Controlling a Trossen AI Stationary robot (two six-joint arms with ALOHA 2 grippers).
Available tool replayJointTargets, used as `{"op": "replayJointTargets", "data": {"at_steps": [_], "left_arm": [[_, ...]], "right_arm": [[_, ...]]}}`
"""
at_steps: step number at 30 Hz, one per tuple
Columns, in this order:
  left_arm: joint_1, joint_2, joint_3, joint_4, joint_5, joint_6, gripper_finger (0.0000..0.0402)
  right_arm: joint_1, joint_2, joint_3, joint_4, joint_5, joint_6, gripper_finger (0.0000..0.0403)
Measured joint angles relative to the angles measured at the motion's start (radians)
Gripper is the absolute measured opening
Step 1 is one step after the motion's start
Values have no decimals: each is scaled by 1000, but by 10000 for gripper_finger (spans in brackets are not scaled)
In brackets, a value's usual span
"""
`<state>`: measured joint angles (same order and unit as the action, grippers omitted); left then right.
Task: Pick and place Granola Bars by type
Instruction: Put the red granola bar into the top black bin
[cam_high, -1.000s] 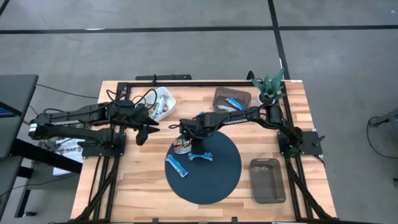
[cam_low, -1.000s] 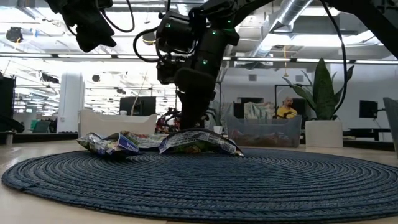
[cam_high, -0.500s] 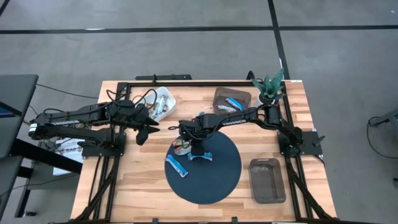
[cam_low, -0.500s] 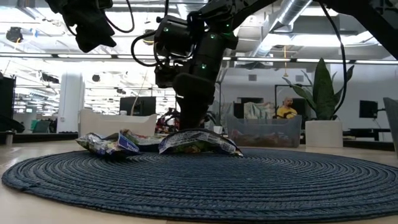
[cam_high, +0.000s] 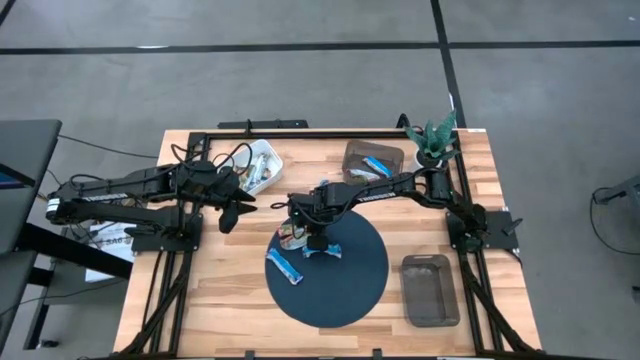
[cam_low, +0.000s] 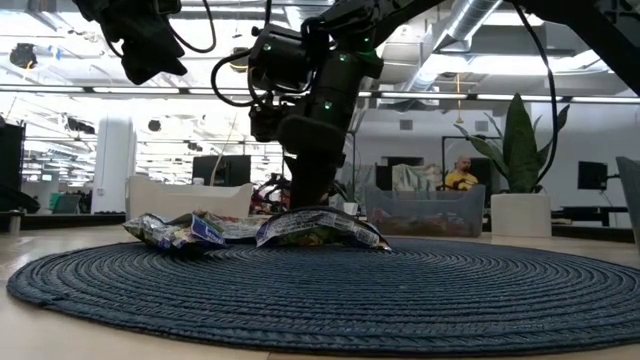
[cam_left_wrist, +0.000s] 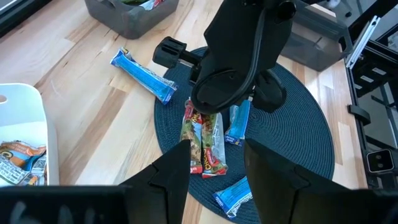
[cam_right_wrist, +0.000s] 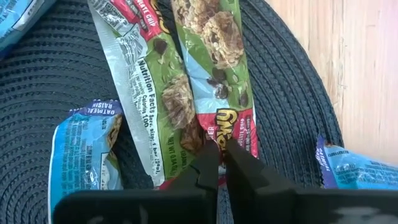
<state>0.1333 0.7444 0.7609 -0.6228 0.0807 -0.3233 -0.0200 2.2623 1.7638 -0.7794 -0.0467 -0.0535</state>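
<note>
Right arm lay across the mat's far edge, blocking approach to the bars from that side; mat's near half was bare, w/ open wood btwn it and the lower-right bin

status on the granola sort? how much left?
Done: bars sit in the white bin and the dark bin. In hand: right pincer shut on a green bar on the mat. Left: its twin, plus blue bars.
</note>
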Motion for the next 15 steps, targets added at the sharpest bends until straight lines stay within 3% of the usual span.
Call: {"op": "replayJointTargets", "data": {"at_steps": [15], "left_arm": [[0,0,0,1,-2,0,141]], "right_arm": [[-36,-7,98,-56,50,2,0]]}}
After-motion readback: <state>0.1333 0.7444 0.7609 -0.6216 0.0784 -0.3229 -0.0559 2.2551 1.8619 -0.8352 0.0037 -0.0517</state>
